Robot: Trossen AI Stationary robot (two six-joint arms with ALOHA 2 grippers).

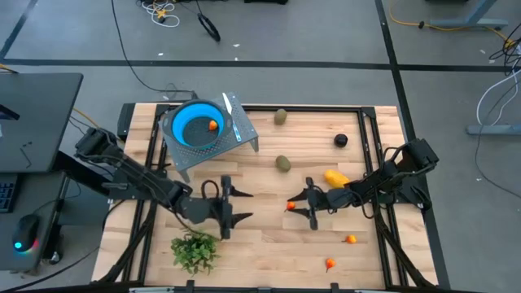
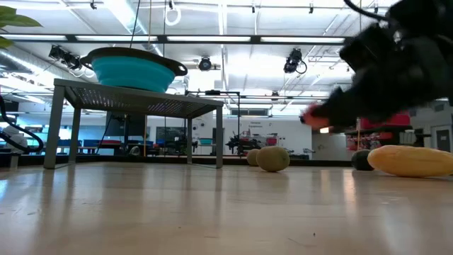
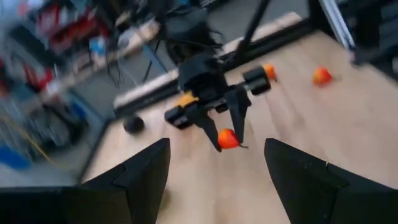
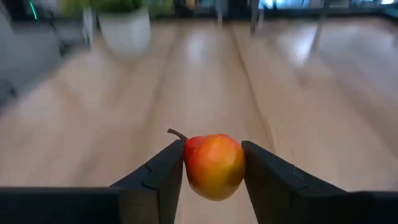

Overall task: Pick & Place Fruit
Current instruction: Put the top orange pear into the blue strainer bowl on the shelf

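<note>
My right gripper [image 1: 293, 206] is over the table's middle, shut on a tiny orange-red fruit [image 4: 214, 165] with a short stem. My left gripper [image 1: 244, 204] faces it from the left, open and touching nothing. One tiny orange fruit [image 1: 213, 125] lies in the blue bowl [image 1: 189, 130], which sits on a grey stand. On the boards rest two olive-brown ovals [image 1: 280, 116] [image 1: 282, 163], a dark ball [image 1: 340, 140], a yellow-orange piece [image 1: 335, 177] and two tiny orange fruits [image 1: 350, 238] [image 1: 330, 263]. My right gripper pinches the tiny orange-red fruit by its two sides [image 4: 189, 163] between both fingers [image 4: 165, 171]. The fingers come roughly level from the table's right, pointing left. The left wrist view shows the fruit [image 3: 227, 138] between the fingertips, lifted clear of the boards.
The grey metal stand [image 1: 244, 140] carrying the bowl stands at the far left. A green leafy plant in a white pot stands near the left front edge. A black frame [image 1: 383, 236] rims the boards. Bare wood lies between the two grippers and toward the near edge.
</note>
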